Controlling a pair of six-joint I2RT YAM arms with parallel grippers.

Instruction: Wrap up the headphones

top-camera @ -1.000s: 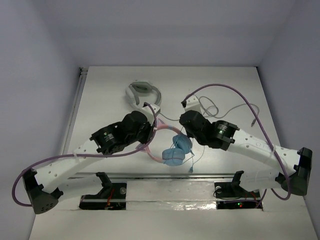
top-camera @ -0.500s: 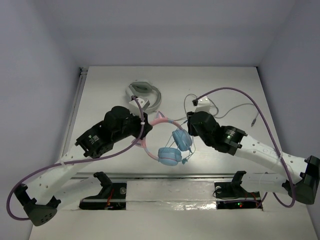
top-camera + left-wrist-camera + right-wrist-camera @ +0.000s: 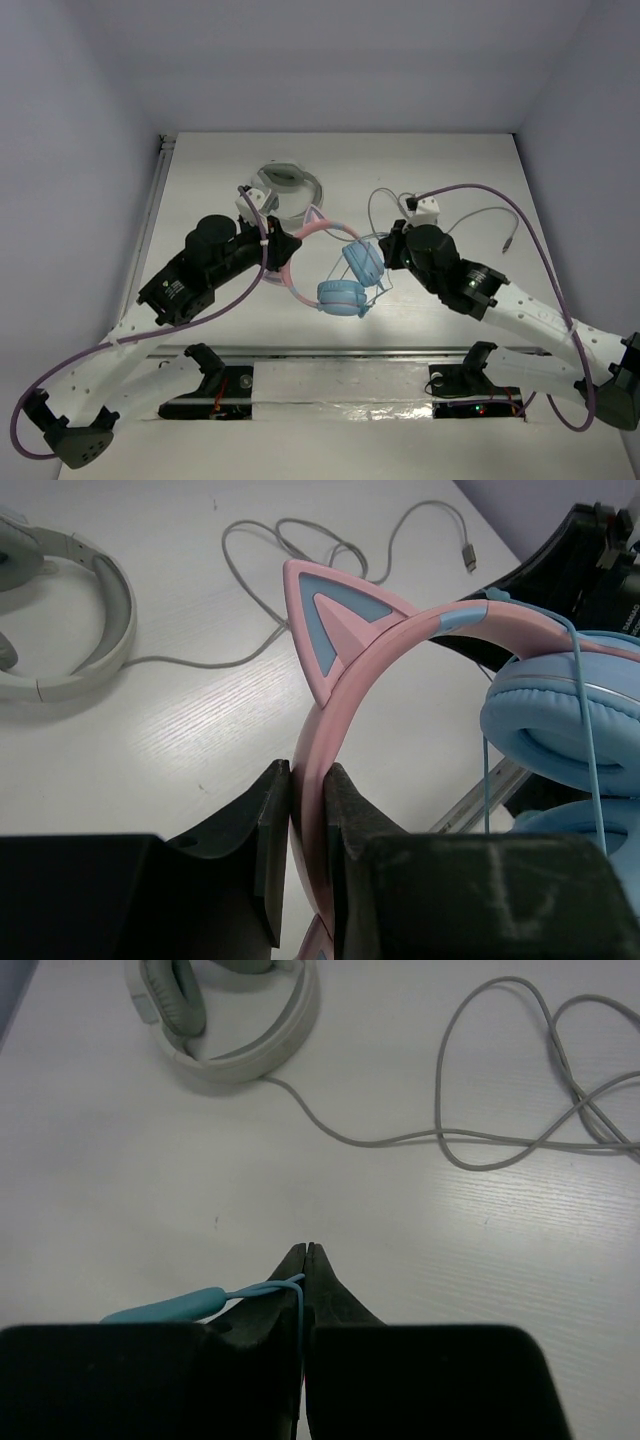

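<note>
The white table (image 3: 200, 180) holds 2 headsets, and only the pink-and-blue headphones (image 3: 330, 268) are being worked on. They sit at mid-table between the 2 arms and look raised off the surface. The grey-white headset (image 3: 290, 185) lies untouched behind them, with its loose grey cable (image 3: 500, 1140) spread over the far right of the table.

The left gripper (image 3: 308, 780) is clamped on the pink headband (image 3: 322, 715) just below a cat ear (image 3: 335, 620). The right gripper (image 3: 308, 1250) is closed on the thin blue cable (image 3: 255, 1290). In the left wrist view, 1 strand of that cable runs down from the headband across the upper ear cup (image 3: 560, 720).

I judge the wrap to be under way but early. Both holds are set and the cable is drawn toward the cups, but no tidy coil shows. I cannot tell how many turns, if any, are on. The remaining cable has yet to be wound and its end secured.

Compared with 1.0 s ago, the headphones have moved away from the near rail and slightly left. The left arm has risen and both grippers have turned. The 2 cups have also parted, and the cable end that dangled toward the rail is no longer hanging there.
</note>
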